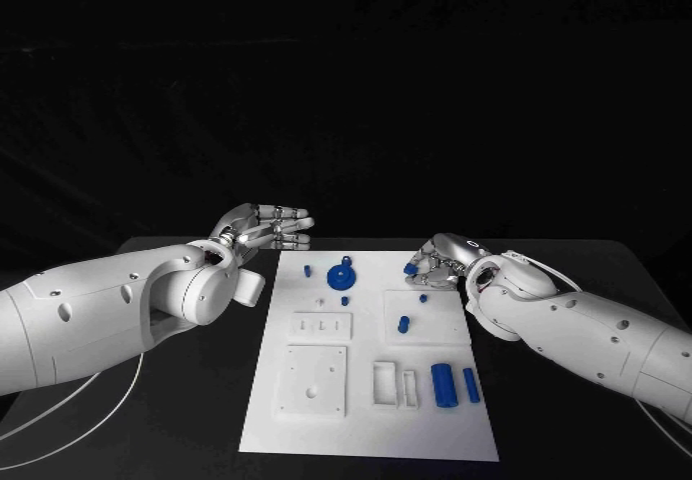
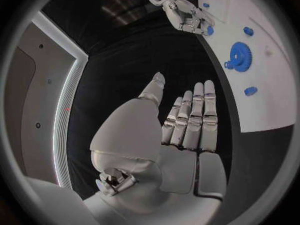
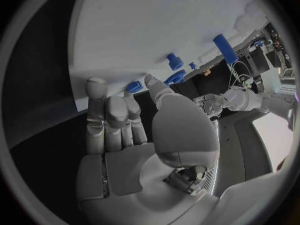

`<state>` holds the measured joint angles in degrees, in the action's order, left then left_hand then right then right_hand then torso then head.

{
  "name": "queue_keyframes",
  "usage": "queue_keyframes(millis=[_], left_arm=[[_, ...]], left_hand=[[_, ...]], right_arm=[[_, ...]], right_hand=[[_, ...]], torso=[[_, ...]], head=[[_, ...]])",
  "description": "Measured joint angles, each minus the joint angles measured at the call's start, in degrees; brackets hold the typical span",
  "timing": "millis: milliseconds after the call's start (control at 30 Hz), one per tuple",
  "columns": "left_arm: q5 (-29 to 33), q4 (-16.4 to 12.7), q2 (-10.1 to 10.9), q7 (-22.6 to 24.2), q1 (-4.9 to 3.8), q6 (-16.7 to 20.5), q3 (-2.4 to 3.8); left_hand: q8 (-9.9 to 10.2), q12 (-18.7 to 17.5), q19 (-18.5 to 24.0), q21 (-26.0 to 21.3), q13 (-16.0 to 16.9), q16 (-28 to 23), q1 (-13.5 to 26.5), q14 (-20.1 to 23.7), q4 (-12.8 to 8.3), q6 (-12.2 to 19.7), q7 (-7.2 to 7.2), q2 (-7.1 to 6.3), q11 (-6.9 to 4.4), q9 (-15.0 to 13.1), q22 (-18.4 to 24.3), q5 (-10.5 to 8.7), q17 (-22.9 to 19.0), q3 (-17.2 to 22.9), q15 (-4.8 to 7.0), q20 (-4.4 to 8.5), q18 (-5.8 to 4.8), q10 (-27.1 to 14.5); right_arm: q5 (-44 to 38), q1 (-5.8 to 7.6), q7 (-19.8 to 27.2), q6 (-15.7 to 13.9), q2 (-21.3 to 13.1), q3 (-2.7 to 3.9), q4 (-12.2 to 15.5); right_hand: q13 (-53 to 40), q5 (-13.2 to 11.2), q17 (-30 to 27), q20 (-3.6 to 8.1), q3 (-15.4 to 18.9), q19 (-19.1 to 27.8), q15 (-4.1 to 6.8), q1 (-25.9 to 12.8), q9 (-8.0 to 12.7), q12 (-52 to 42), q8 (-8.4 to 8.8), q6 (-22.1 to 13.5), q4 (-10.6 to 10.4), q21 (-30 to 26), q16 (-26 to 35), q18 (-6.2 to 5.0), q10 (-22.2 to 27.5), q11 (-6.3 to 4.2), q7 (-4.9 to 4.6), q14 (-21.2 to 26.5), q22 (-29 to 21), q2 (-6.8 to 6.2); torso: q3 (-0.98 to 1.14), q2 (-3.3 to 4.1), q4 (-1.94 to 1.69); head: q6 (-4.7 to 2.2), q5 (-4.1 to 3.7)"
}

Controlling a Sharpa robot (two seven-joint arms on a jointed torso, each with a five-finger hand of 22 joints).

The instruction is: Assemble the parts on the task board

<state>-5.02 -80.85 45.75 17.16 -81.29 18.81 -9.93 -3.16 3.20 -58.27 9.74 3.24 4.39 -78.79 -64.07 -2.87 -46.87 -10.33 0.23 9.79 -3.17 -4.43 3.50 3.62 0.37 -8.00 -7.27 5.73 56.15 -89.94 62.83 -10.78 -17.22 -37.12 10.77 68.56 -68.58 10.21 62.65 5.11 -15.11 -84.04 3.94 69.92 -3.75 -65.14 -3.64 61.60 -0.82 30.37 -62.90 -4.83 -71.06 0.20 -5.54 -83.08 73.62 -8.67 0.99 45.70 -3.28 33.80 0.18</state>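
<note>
Small blue plastic parts (image 1: 342, 274) lie scattered across the flat white task board (image 1: 372, 420). I see my right hand (image 1: 437, 258) touching the far right corner, nearest them, one blue piece at its fingertips, grip unclear; left hand (image 1: 268, 226) hovers empty, fingers straight.

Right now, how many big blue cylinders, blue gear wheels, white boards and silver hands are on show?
big blue cylinder: 1
blue gear wheel: 1
white board: 1
silver hands, left hand and right hand: 2
Total: 5
</note>
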Motion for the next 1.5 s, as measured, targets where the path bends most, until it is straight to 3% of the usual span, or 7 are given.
queue_keyframes(millis=[233, 467, 833, 1033, 1133, 1333, 1500], left_arm=[[-0.01, 0.0, -0.01, -0.01, 0.0, 0.0, 0.0], [-0.01, 0.03, -0.04, -0.04, 0.0, 0.0, 0.0], [-0.01, 0.09, -0.06, -0.07, 0.0, 0.0, 0.0], [-0.06, 0.12, -0.06, -0.14, 0.0, -0.04, 0.0], [-0.22, 0.14, -0.04, -0.31, 0.0, -0.14, 0.0], [-1.21, 0.07, 0.5, -1.24, 0.01, -0.82, 0.01], [-2.43, 0.4, 0.61, -3.1, 0.0, -2.14, 0.05]], left_hand=[[0.0, 0.0, 0.0, 0.0, 0.0, 0.0, 0.0, 0.0, 0.0, 0.0, 0.0, 0.0, 0.0, 0.0, 0.0, 0.0, 0.0, 0.0, 0.0, 0.0, 0.0, 0.0], [0.0, 0.0, 0.0, 0.0, 0.0, 0.0, 0.0, 0.0, 0.0, 0.0, 0.0, 0.0, 0.0, 0.0, 0.0, 0.0, 0.0, 0.0, 0.0, 0.0, 0.0, 0.0], [0.0, 0.0, 0.0, 0.0, 0.0, 0.0, 0.0, 0.0, 0.0, 0.0, 0.0, 0.0, 0.0, 0.0, 0.0, 0.05, 0.0, 0.0, 0.0, 0.0, 0.0, 0.0], [0.0, 0.0, 0.0, 0.23, 0.0, 0.0, 0.0, -0.02, 0.0, -0.33, 0.09, 0.0, -0.18, 0.0, 0.0, 0.22, 0.04, 0.0, 0.02, 0.0, 0.0, 0.42], [-0.21, 0.04, -1.43, 1.31, 0.04, 1.57, 0.56, -2.36, 0.02, -1.22, 0.4, 0.55, -0.83, -0.08, -0.34, 0.22, 0.21, -0.02, 1.0, 0.81, -0.03, 2.89], [-0.33, 0.45, -8.07, 7.19, 0.13, 9.92, 1.37, -12.02, 0.32, -4.66, 1.3, 1.36, -3.56, -0.29, -3.41, 0.22, 3.24, -0.81, 5.22, 5.18, -0.43, 10.23], [-0.33, 0.4, -10.65, 17.73, 0.28, 25.55, 2.3, -15.24, 1.11, -9.34, 2.76, 2.3, -6.62, -0.43, -10.51, 1.04, 13.78, -1.59, 8.75, 9.22, -2.66, 18.44]], right_arm=[[-0.16, -0.02, -0.59, -0.85, 0.4, -0.09, -0.23], [-0.63, -0.07, -1.18, -1.74, 0.53, -0.17, -0.34], [-1.77, -0.34, -1.46, -3.69, 0.39, -0.22, -0.08], [-2.24, -0.6, -1.45, -5.29, 0.1, -0.31, 0.4], [-2.41, -0.61, -1.23, -6.33, -0.18, -0.32, 1.05], [-2.63, -0.62, -0.43, -8.71, -1.36, -0.32, 3.71], [-2.77, -0.62, 0.11, -10.34, -3.2, -0.31, 6.94]], right_hand=[[-0.13, -1.38, 0.08, 0.0, -4.11, 0.0, 0.0, 0.16, 0.0, 0.0, 0.0, 1.37, 1.44, 0.0, 0.0, 0.0, -0.05, -0.05, 0.48, 0.0, -0.13, 0.17], [-0.41, -1.99, 0.23, 0.0, -9.26, 0.0, 0.0, 1.51, -0.39, -0.22, 0.17, 4.68, 5.01, 0.36, 0.0, 0.0, -0.21, -0.63, 1.13, 0.0, -0.12, 1.51], [-0.76, 1.34, 0.58, 0.42, -12.27, 0.0, 0.38, 0.57, -0.46, -0.22, 0.16, 7.11, 9.29, 0.9, 0.0, -0.01, -0.63, -1.03, 1.6, 0.05, 0.34, 2.46], [-0.86, 2.71, 0.63, 0.42, -12.03, 0.0, 0.38, 0.35, -0.46, -0.21, 0.15, 7.14, 9.09, 0.9, 0.0, 0.0, -0.83, -1.22, 1.63, 0.06, 0.34, 2.68], [-0.9, 3.68, 0.63, 0.43, -12.0, 0.01, 0.48, 0.34, -0.46, -0.21, 0.16, 7.14, 9.06, 0.9, 0.0, 0.0, -0.83, -1.22, 1.63, -0.04, 0.34, 2.68], [-0.96, 4.5, 0.69, 0.61, -13.62, 0.2, 0.57, -0.13, -0.46, -0.21, 0.18, 6.89, 8.42, 0.9, 0.0, 0.0, -0.82, -1.22, 1.39, -0.14, 0.33, 2.22], [-0.96, 4.72, 0.69, 0.61, -14.14, 0.2, 0.57, -0.13, -0.45, -0.21, 0.22, 6.73, 8.21, 1.12, 0.0, 0.0, -0.82, -1.22, 1.24, -0.14, 0.37, 2.2]], torso=[[0.01, 0.01, 0.09], [0.02, -0.02, 0.1], [0.05, -0.07, 0.19], [0.13, -0.08, 0.18], [0.13, -0.08, 0.16], [0.16, -0.15, 0.25], [0.23, -0.29, 0.35]], head=[[0.08, 0.12], [0.2, 0.13], [0.23, 0.1], [0.15, 0.04], [0.12, 0.03], [-0.05, 0.14], [-0.25, 0.46]])
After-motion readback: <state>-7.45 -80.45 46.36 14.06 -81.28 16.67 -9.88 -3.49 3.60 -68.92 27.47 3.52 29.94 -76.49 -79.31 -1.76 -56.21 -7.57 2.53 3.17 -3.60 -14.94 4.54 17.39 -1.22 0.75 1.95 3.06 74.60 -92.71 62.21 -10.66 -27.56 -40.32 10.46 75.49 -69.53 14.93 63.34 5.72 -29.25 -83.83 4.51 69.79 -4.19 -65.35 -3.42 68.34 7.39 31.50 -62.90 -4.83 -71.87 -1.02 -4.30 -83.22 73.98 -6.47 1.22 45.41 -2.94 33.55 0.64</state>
